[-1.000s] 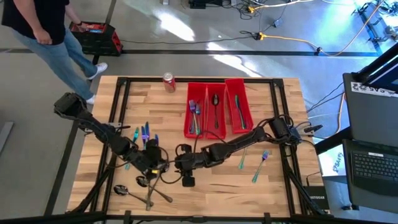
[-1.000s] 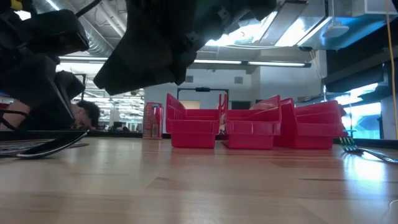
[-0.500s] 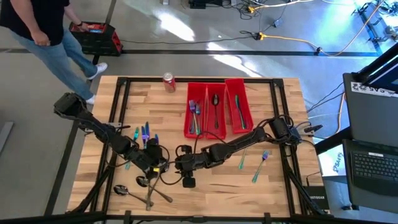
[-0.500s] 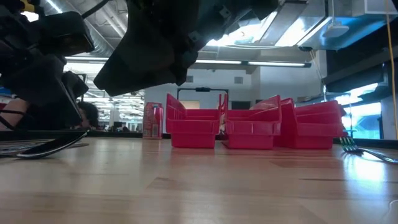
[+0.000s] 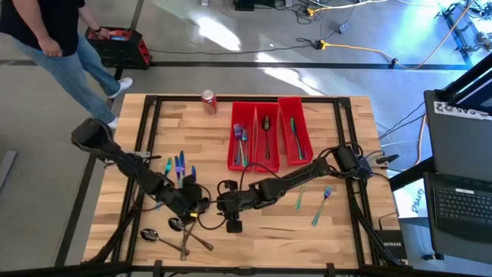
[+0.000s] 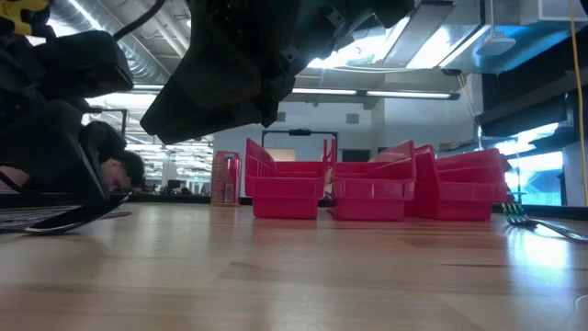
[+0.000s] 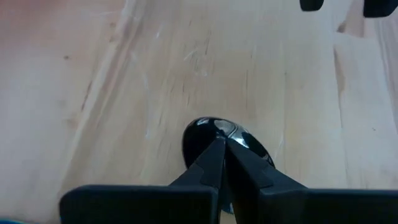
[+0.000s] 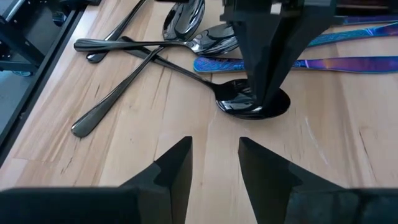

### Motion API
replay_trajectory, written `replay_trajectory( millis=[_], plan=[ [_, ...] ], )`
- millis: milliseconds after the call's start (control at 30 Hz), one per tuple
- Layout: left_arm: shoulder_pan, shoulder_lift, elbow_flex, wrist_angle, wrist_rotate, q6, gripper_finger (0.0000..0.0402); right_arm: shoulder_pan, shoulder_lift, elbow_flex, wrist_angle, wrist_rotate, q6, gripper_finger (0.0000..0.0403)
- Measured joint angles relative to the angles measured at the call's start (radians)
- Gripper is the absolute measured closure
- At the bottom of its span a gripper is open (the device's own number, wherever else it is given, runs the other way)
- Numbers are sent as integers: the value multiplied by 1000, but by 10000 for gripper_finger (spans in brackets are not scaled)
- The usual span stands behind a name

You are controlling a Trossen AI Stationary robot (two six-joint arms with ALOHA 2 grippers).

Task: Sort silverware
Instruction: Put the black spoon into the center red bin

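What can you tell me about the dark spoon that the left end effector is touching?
The spoon is dark, glossy metal with an oval bowl and a slim handle. It lies flat on the wooden table, near the front left. The left end effector, fingers shut, presses down onto its bowl. Its handle runs toward a loose pile of other spoons and crosses one of them. The right end effector hangs open nearby, not touching it.

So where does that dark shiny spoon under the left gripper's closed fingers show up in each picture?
High view: dark shiny spoon, near the front-left, beside the left gripper.
Low view: far left, lying on the table.
Left wrist view: bowl behind the shut fingertips.
Right wrist view: bowl under the left gripper.
Shared landmark: the left gripper.
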Motion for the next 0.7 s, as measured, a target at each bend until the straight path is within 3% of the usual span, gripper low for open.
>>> replay_trajectory(
  millis=[267,700],
  plan=[
    [18,27,0,20,0,-6,401,1,0,0,43,-33,-47,288],
    [123,28,0,16,7,-1,401,1,0,1,109,-67,-295,288]
  ],
)
